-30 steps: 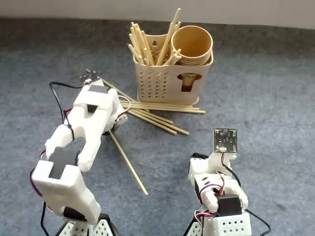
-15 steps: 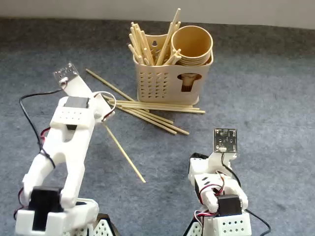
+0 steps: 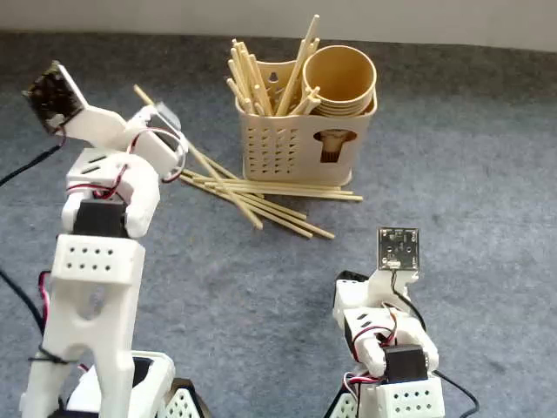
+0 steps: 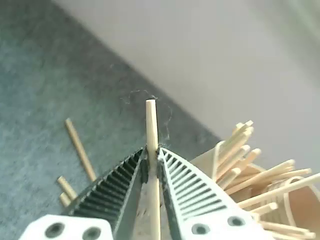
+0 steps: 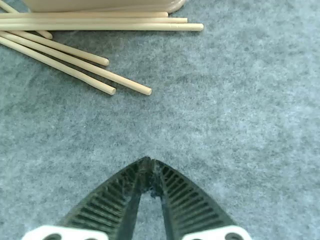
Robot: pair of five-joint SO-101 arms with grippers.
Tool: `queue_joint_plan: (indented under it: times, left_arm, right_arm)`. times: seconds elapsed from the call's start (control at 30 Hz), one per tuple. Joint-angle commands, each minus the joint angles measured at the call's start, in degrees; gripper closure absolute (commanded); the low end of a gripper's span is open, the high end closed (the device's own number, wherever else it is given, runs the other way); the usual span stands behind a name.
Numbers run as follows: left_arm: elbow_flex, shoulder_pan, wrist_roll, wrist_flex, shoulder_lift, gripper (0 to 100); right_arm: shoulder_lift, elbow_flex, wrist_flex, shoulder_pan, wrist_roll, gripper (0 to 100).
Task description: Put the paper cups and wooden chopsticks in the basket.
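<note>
The left hand (image 4: 151, 149) is shut tight on a single wooden chopstick (image 4: 151, 120), gripping it some way below its upper tip. In the high view this chopstick (image 3: 204, 165) slants from a raised tip, out to the side of the basket (image 3: 296, 152) where the stored sticks stand, down toward the loose chopsticks (image 3: 278, 196) lying just in front of the basket. Whether its lower end rests on that pile or hangs just above it cannot be told from here. The paper cups (image 3: 339, 78) sit nested in one compartment of the basket, with a bundle of chopsticks (image 3: 248, 78) standing upright in the compartment beside them. Several sticks remain on the grey worktop (image 3: 487, 192), so the task looks well along but not finished.

The right hand (image 5: 149, 162) is closed on nothing and hangs over bare worktop, well in front of the basket and clear of the loose sticks.

The step in hand appears to be carrying the gripped chopstick into the basket. To do it well, the left arm should probably lift until the low end clears both the pile and the basket's rim. Then it should bring the stick nearer to upright above the chopstick compartment. The crowded bundle leaves little room, so the low end ought to be aimed at a gap among those sticks. The release is best made only once the stick is well inside, lest it tip out or knock others loose.
</note>
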Motion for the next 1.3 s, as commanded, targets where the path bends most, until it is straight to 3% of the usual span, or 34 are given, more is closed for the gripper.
queue_joint_plan:
  times: [0.0, 0.13, 0.23, 0.7, 0.87, 1.27]
  left_arm:
    - [-0.5, -0.1, 0.3, -11.6, -6.9, 100]
    - [-1.5, 0.0, -2.5, -20.7, -8.5, 100]
    - [-4.4, 2.0, -5.4, -23.3, -7.7, 99]
    - [-28.6, 6.0, -8.0, -23.3, 8.1, 99]
    - [-35.6, 7.4, -12.6, -23.2, 16.7, 99]
    - [-35.6, 11.8, -20.7, -23.1, 25.1, 99]
  right_arm:
    - [-0.8, 8.5, 0.2, 0.7, -0.4, 99.4]
    - [-0.8, 8.5, 0.2, 0.7, -0.4, 99.4]
    - [-0.8, 8.5, 0.2, 0.7, -0.4, 99.4]
    - [-0.8, 8.5, 0.2, 0.7, -0.4, 99.4]
    - [-0.8, 8.5, 0.2, 0.7, -0.4, 99.4]
    - [-0.8, 8.5, 0.2, 0.7, -0.4, 99.4]
